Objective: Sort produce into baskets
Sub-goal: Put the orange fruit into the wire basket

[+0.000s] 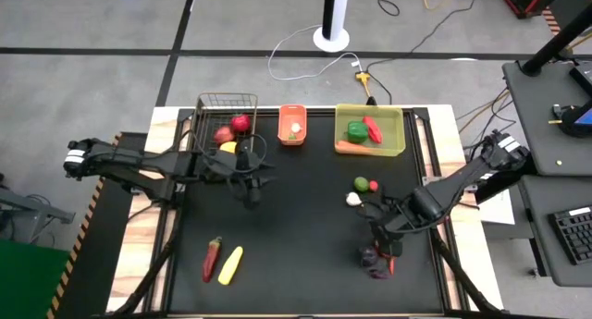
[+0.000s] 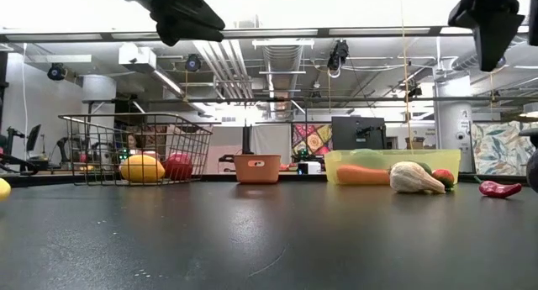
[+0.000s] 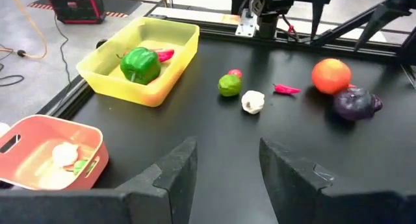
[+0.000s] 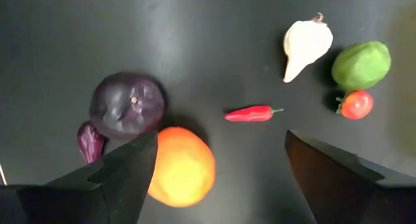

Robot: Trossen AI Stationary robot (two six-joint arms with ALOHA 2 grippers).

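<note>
Saw an orange (image 4: pixel 181 167) sitting on the black table (image 1: pixel 296 226) right by the right gripper (image 4: pixel 221 165), fingers spread wide above it, gripping nothing. Touching it, a round dark purple vegetable (image 4: pixel 127 107), plus a small purple piece (image 4: pixel 90 141) tucked beside that. Just past the orange, a tiny red chilli (image 4: pixel 252 113), then a white garlic bulb (image 4: pixel 304 45), a green lime-like fruit (image 4: pixel 361 65) and a little red tomato (image 4: pixel 356 104) bunched together.

Further back along the table's far edge: translucent yellow-green bin (image 1: pixel 370 131) with a green pepper (image 1: pixel 357 130), a red chilli pepper (image 1: pixel 373 128) and a carrot (image 1: pixel 351 146) inside. Small orange basket (image 1: pixel 292 125) next to it, something pale in it. Dark wire basket (image 1: pixel 227 125) holding red apples (image 1: pixel 232 128) and a yellow lemon (image 1: pixel 228 147).

Left gripper (image 1: pixel 252 191) hung just in front of the wire basket, fingers partly apart, empty. Over on the near left, lay a dark red chilli (image 1: pixel 213 259) and a yellow corn cob (image 1: pixel 230 264), side by side, well apart from everything else.
</note>
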